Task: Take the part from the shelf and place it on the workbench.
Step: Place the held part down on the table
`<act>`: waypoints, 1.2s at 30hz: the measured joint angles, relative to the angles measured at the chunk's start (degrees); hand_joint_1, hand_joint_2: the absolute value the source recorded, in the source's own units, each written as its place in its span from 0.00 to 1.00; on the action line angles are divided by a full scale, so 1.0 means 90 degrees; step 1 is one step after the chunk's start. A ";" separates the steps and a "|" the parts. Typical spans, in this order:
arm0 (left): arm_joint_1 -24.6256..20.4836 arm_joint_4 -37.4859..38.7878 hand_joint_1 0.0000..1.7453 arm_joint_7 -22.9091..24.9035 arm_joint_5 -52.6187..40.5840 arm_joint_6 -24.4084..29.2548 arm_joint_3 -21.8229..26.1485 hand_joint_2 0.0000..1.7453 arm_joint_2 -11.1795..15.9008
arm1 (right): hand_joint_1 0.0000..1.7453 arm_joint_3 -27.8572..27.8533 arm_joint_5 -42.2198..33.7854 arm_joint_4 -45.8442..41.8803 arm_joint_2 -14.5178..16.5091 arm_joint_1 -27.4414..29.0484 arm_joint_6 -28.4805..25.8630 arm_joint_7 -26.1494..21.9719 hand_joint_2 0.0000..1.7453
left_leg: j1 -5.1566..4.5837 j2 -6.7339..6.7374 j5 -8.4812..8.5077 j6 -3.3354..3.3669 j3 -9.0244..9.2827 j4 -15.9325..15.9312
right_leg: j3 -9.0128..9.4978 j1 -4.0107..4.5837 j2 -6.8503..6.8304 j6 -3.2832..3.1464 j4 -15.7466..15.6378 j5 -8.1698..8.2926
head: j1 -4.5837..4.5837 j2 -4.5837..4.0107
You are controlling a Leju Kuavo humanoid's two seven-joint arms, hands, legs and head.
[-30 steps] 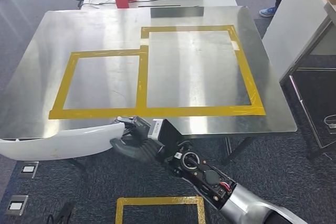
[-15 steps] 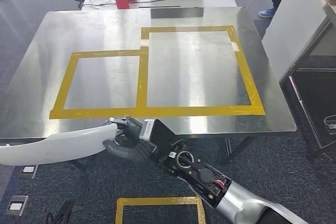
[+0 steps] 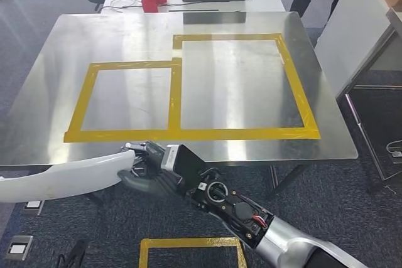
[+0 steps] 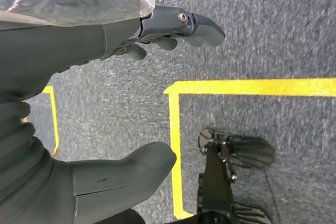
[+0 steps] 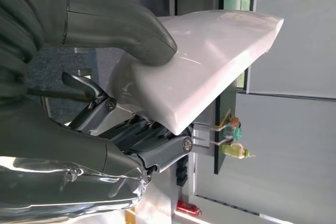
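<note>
White part [image 3: 56,180] in right hand [image 3: 147,169]

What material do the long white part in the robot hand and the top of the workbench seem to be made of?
White part: probably moulded plastic or painted composite; smooth, glossy, with soft highlights, held by the right robot hand.
Workbench top: likely brushed stainless steel or aluminium; grey, with blurred reflections.

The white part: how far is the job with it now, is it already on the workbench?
Done: the white part is off the shelf, gripped at one end by the right hand. In hand: it is carried just before the near edge of the workbench. Left: to set it down on the steel top; the left hand holds nothing.
</note>
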 joint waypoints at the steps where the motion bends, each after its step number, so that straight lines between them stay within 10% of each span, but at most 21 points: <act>1: -0.0007 0.0000 0.00 0.0005 -0.0013 -0.0001 0.0000 1.00 0.0004 | 1.00 0.0003 -0.0013 -0.0001 0.0004 -0.0017 -0.0005 0.0001 1.00 | 0.0002 -0.0003 -0.0033 0.0048 0.0056 -0.0010 | -0.0099 -0.0002 -0.0005 -0.0012 0.0223 -0.0106 | 0.0004 0.0000; 4: -0.0011 0.0000 0.00 0.0015 -0.0025 -0.0002 0.0000 1.00 0.0010 | 1.00 0.0021 -0.0038 0.0008 0.0006 -0.0024 -0.0008 0.0008 1.00 | -0.0029 -0.0006 -0.0097 0.0093 0.0211 -0.0016 | -0.0789 0.0026 -0.0001 -0.0049 0.1549 -0.0620 | 0.0010 0.0000; 6: -0.0006 0.0000 0.00 0.0016 -0.0023 -0.0002 0.0000 1.00 0.0009 | 1.00 0.0033 -0.0041 0.0029 0.0005 -0.0010 -0.0005 0.0011 1.00 | -0.0048 -0.0014 -0.0173 0.0063 0.0334 -0.0014 | -0.1132 0.0036 -0.0001 -0.0050 0.2004 -0.0657 | 0.0009 0.0000; 10: 0.0007 0.0000 0.00 0.0015 -0.0018 -0.0002 -0.0001 1.00 -0.0006 | 1.00 0.0042 -0.0045 0.0049 0.0004 -0.0007 0.0002 0.0009 1.00 | -0.0042 -0.0037 -0.0433 -0.0059 0.0668 -0.0013 | -0.0723 0.0059 -0.0040 -0.0118 0.0562 0.0173 | 0.0006 0.0000; 14: -0.0027 -0.0001 0.00 0.0012 -0.0012 -0.0002 -0.0002 1.00 -0.0006 | 1.00 0.0057 -0.0049 0.0067 0.0025 -0.0018 0.0006 0.0007 1.00 | -0.0027 -0.0007 -0.0516 -0.0269 0.0830 0.0049 | -0.0447 0.0150 -0.0007 -0.0367 0.0147 0.0077 | -0.0008 0.0000; 18: -0.0063 -0.0007 0.00 0.0009 -0.0013 0.0001 -0.0002 1.00 -0.0023 | 1.00 0.0066 -0.0048 0.0077 0.0060 -0.0041 0.0011 -0.0005 1.00 | 0.0007 -0.0017 -0.0145 -0.0352 -0.0064 0.1580 | 0.0066 0.0134 0.0030 -0.0522 -0.0021 -0.0139 | -0.0029 0.0000; 20: -0.0050 -0.0007 0.00 0.0009 -0.0013 0.0011 -0.0004 1.00 -0.0016 | 1.00 0.0078 -0.0048 0.0087 0.0062 -0.0037 0.0013 -0.0006 1.00 | -0.0009 -0.0020 -0.0593 -0.0347 -0.0697 0.2100 | 0.0323 0.0139 0.0061 -0.0541 -0.0099 -0.0264 | -0.0042 0.0000; 23: -0.0009 -0.0007 0.00 0.0012 -0.0017 0.0036 -0.0005 1.00 -0.0001 | 1.00 0.0081 -0.0048 0.0098 0.0062 -0.0037 0.0019 -0.0013 1.00 | -0.0038 -0.0021 -0.1130 -0.0295 -0.1134 0.1658 | 0.0714 0.0144 0.0143 -0.0530 -0.0149 -0.0541 | -0.0059 0.0000; 24: 0.0000 -0.0007 0.00 0.0012 -0.0021 0.0041 -0.0005 1.00 0.0006 | 1.00 0.0082 -0.0048 0.0104 0.0062 -0.0035 0.0021 -0.0016 1.00 | -0.0049 -0.0021 -0.0844 -0.0259 -0.1160 0.1265 | 0.0824 0.0146 0.0155 -0.0518 -0.0152 -0.0648 | -0.0064 0.0000; 27: 0.0031 -0.0006 0.00 0.0018 -0.0031 0.0043 -0.0005 1.00 0.0038 | 1.00 0.0091 -0.0054 0.0144 0.0059 -0.0016 0.0021 -0.0026 1.00 | -0.0108 -0.0040 0.0782 -0.0155 -0.1170 0.0288 | 0.0991 0.0187 0.0201 -0.0438 -0.0112 -0.0976 | -0.0066 0.0000; 28: 0.0034 -0.0006 0.00 0.0024 -0.0031 0.0044 -0.0005 1.00 0.0041 | 1.00 0.0094 -0.0056 0.0154 0.0059 -0.0012 0.0021 -0.0030 1.00 | -0.0131 -0.0052 0.1023 -0.0134 -0.1185 0.0237 | 0.1012 0.0193 0.0219 -0.0401 -0.0114 -0.1065 | -0.0066 0.0000; 32: -0.0011 -0.0007 0.00 0.0032 -0.0034 0.0047 -0.0007 1.00 0.0038 | 1.00 0.0085 -0.0064 0.0152 0.0080 -0.0042 0.0019 -0.0053 1.00 | -0.0124 -0.0072 0.0837 0.0010 -0.1096 0.0340 | 0.1011 0.0178 0.0143 -0.0270 0.0109 -0.1405 | -0.0061 0.0000; 36: 0.0001 -0.0007 0.00 0.0035 -0.0033 0.0020 -0.0007 1.00 0.0029 | 1.00 0.0081 -0.0064 0.0190 0.0065 -0.0013 0.0021 -0.0061 1.00 | -0.0150 -0.0073 0.0644 0.0099 -0.0886 0.0336 | -0.0069 0.0189 0.0068 -0.0256 0.1834 -0.1952 | -0.0062 0.0000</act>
